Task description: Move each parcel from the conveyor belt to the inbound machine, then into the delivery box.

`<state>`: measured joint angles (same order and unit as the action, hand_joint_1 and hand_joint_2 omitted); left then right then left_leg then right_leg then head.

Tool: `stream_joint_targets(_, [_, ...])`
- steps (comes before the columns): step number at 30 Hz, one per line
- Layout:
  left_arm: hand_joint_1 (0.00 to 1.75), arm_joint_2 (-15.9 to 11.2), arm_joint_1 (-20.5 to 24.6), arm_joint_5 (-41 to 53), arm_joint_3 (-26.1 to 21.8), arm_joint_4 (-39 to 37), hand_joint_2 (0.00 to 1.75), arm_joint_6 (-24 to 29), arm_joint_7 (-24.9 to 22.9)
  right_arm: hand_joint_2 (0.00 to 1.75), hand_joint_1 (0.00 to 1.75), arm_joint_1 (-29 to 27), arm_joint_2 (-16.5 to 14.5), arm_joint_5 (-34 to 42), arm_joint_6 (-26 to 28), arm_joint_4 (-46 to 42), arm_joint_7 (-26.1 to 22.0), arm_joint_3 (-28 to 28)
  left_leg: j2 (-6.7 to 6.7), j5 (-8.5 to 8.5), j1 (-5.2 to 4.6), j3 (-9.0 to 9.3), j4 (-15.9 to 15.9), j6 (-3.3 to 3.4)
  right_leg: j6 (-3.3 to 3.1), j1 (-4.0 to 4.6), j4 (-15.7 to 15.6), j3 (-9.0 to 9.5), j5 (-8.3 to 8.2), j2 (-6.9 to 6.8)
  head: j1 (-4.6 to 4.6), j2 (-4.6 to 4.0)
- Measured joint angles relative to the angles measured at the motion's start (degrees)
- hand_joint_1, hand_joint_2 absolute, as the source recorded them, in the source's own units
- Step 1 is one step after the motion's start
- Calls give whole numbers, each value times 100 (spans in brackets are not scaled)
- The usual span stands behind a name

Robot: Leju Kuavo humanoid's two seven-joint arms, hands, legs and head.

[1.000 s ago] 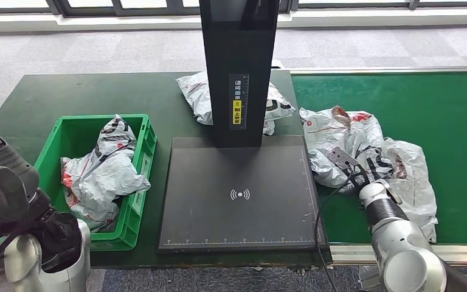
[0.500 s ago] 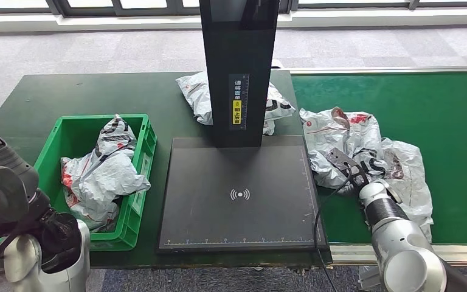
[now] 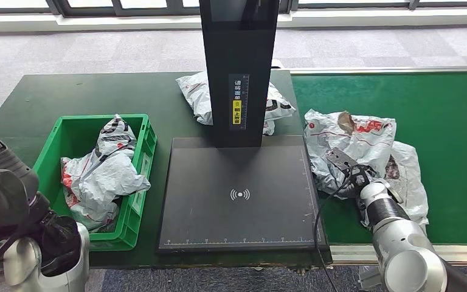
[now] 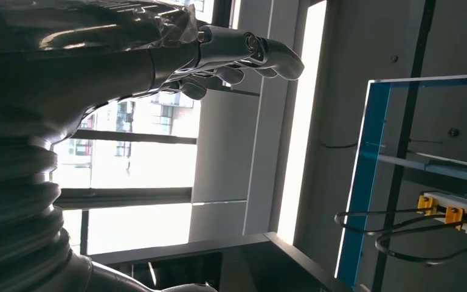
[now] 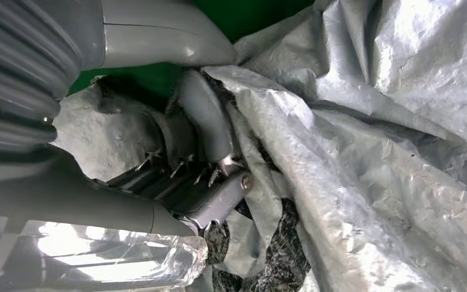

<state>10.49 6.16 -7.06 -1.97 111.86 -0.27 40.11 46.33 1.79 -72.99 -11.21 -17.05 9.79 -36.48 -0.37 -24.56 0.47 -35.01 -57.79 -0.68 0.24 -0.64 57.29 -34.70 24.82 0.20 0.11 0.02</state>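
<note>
Take the black scanner platform [image 3: 240, 191] of the inbound machine as your landmark: its dark upright column [image 3: 239, 70] rises from the platform's far edge, and the platform's top is bare apart from its printed signal mark. To the platform's right, on the green conveyor belt [image 3: 444, 109], you see the grey plastic mailer parcel [image 3: 356, 143] lying crumpled just beside the platform's right edge, partly on top of a second grey parcel [image 3: 410, 176] that lies farther from the platform. Your right hand [image 3: 348, 169] is on the near parcel, and in the right wrist view its fingers [image 5: 204, 115] are curled into the folds of the wrinkled film, gripping a bunch of it; the parcel sits on the belt, not lifted clear as far as you can tell. To the platform's left stands the green delivery box [image 3: 140, 176], holding more than one grey parcel [image 3: 100, 173]. Another parcel [image 3: 197, 94] lies on the table behind the column. Your left hand [image 3: 6, 182] hangs low, left of the delivery box, holding nothing, its fingers [image 4: 243, 52] loosely bent and apart.
</note>
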Motion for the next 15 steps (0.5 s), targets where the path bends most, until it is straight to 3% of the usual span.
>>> stream_joint_targets(15, [0,-4,-1,0,1,20,175,1,0,175,175,-1,0,27,2,2,-61,0,0,0,0,0,0,0,0,0,0,0,0,0,0,0])
